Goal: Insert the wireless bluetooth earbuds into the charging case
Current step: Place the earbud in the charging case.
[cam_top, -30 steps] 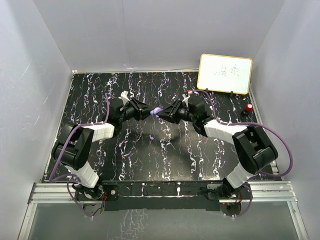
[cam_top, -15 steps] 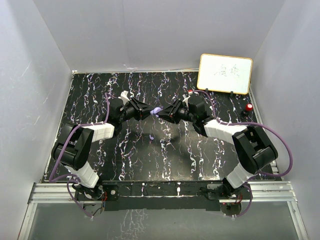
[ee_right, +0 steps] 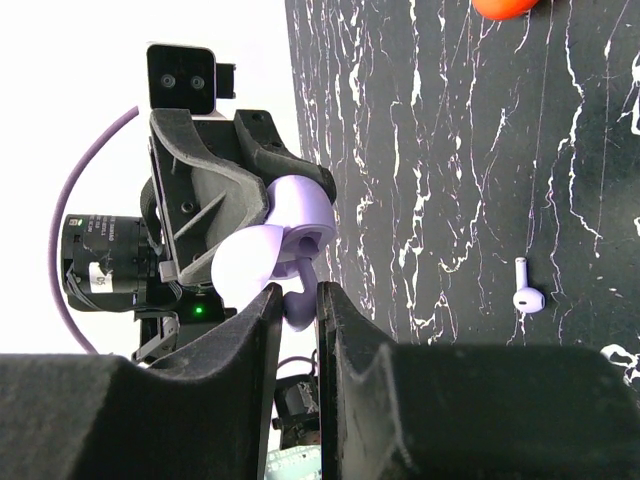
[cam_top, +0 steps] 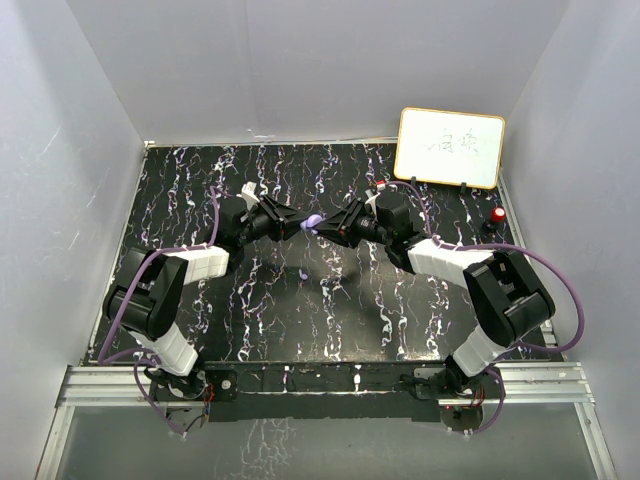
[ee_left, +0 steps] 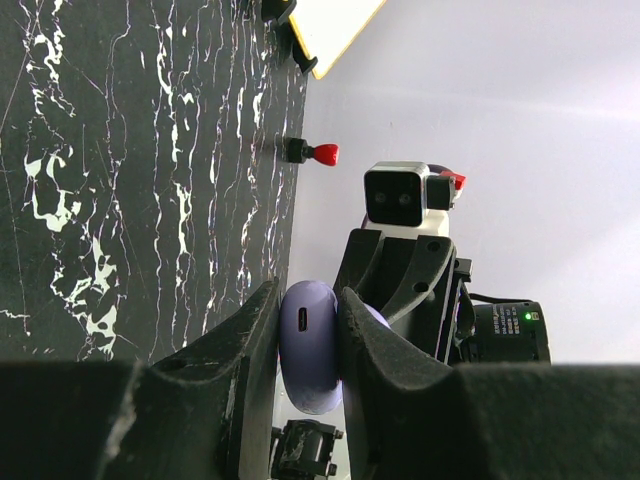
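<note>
My left gripper (cam_top: pixel 300 224) is shut on a round purple charging case (ee_left: pixel 308 345) and holds it above the middle of the table. In the right wrist view the case (ee_right: pixel 303 208) is open, with its lid (ee_right: pixel 243 270) hanging down. My right gripper (cam_top: pixel 324 227) is shut on a purple earbud (ee_right: pixel 303 303). The earbud's stem reaches up into the open case. The two grippers meet tip to tip. A purple earbud (ee_right: pixel 526 291) lies on the black marbled table (cam_top: pixel 400 300). No red earbud shows.
A whiteboard (cam_top: pixel 450 147) stands at the back right. A small red knob on a black stand (cam_top: pixel 497 215) sits at the right edge. A red-orange round thing (ee_right: pixel 505 6) is cut off at the top of the right wrist view. A small purple speck (cam_top: pixel 303 274) lies below the grippers.
</note>
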`<state>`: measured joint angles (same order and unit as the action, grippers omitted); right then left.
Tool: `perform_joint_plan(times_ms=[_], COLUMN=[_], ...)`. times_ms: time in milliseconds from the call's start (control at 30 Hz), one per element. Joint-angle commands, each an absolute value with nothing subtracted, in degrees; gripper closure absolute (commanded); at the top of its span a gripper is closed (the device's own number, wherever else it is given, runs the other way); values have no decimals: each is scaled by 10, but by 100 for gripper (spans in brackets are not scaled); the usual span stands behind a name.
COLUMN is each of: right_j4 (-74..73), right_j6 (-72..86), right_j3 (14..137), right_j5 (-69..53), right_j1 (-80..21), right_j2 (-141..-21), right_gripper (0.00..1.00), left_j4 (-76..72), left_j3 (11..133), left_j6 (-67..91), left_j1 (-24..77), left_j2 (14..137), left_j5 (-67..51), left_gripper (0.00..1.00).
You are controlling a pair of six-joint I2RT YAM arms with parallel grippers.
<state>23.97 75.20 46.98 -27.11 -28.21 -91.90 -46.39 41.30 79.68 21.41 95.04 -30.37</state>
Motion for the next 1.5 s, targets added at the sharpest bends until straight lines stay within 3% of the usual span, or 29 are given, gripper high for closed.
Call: perform_joint_plan(times_ms=[0,1467], right_j4=[333,375], right_j6=[773,810], right_j3=[484,468], right_j5=[-261,-260], right_j1=[-279,-277], right_j2=[-913,-924], right_gripper=[82,78], left_j4=[-441,-439], left_j3=[417,420], left_j6=[777,773], left_j1=[229,237], left_j2=[928,929], left_j5=[-330,-324], left_gripper=[100,100])
